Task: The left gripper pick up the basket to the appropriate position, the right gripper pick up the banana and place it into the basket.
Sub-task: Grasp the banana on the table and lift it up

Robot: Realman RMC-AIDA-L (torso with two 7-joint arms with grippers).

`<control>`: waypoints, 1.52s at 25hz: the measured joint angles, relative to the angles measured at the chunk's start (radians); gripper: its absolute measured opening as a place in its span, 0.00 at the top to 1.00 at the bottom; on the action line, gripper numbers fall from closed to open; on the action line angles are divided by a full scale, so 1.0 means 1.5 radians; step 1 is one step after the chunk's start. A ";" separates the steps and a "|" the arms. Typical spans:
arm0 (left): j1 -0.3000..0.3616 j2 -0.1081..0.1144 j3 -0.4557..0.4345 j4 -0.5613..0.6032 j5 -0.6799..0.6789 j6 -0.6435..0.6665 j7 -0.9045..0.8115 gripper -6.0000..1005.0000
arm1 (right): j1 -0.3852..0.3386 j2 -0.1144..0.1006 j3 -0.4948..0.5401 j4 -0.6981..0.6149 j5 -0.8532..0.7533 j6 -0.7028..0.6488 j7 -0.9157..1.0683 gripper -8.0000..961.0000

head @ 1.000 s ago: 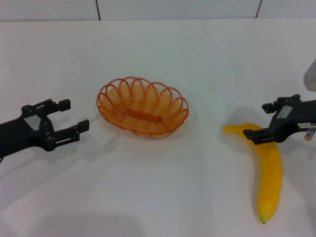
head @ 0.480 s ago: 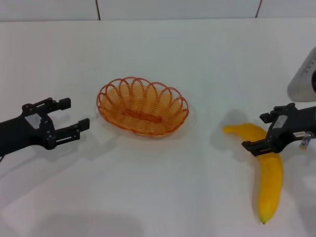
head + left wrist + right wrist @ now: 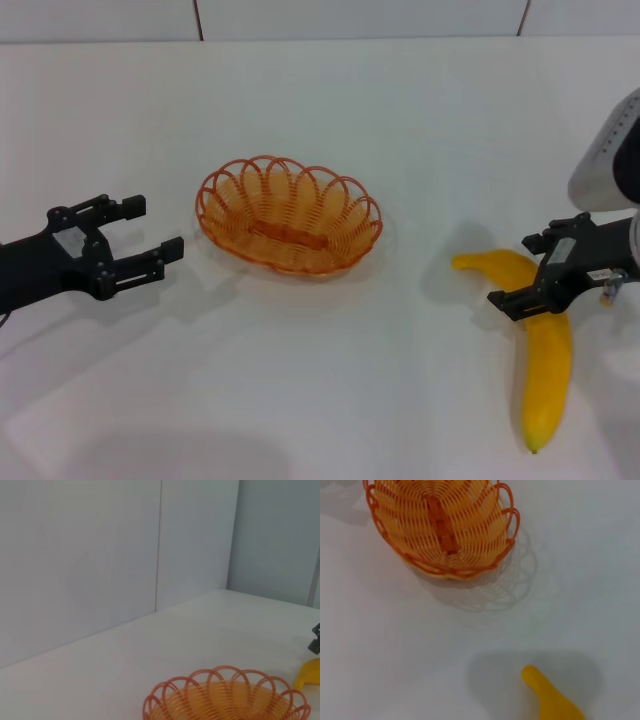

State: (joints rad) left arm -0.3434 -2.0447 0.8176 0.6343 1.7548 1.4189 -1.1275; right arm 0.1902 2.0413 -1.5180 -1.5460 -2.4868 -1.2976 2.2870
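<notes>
The orange wire basket (image 3: 289, 214) stands empty on the white table, left of centre; it also shows in the left wrist view (image 3: 227, 699) and the right wrist view (image 3: 441, 525). My left gripper (image 3: 145, 232) is open, a short way left of the basket and apart from it. The yellow banana (image 3: 542, 358) lies at the right; its end shows in the right wrist view (image 3: 551, 696) and the left wrist view (image 3: 310, 672). My right gripper (image 3: 522, 272) is open, its fingers standing over the banana's upper part.
The white table (image 3: 330, 380) meets a pale panelled wall (image 3: 360, 18) at the back. My right arm's white link (image 3: 610, 160) shows at the right edge.
My right gripper has moved down and a little left over the banana's upper part. The left gripper has not moved. Basket and banana have not moved.
</notes>
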 joint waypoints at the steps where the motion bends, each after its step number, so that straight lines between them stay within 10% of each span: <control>1: 0.000 0.000 0.000 0.000 0.000 0.000 0.000 0.21 | 0.003 0.000 0.000 0.006 -0.001 0.000 0.001 0.08; 27: -0.008 -0.001 0.000 -0.002 0.000 0.002 0.001 0.21 | 0.036 -0.002 -0.001 0.050 -0.019 -0.009 0.010 0.09; 38: -0.010 -0.001 0.000 -0.002 0.000 0.005 0.001 0.21 | 0.041 -0.002 -0.001 0.049 -0.018 -0.015 0.024 0.26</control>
State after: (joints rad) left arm -0.3590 -2.0463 0.8176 0.6314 1.7548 1.4265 -1.1259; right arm 0.2516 2.0386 -1.5188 -1.4730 -2.5140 -1.3208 2.3231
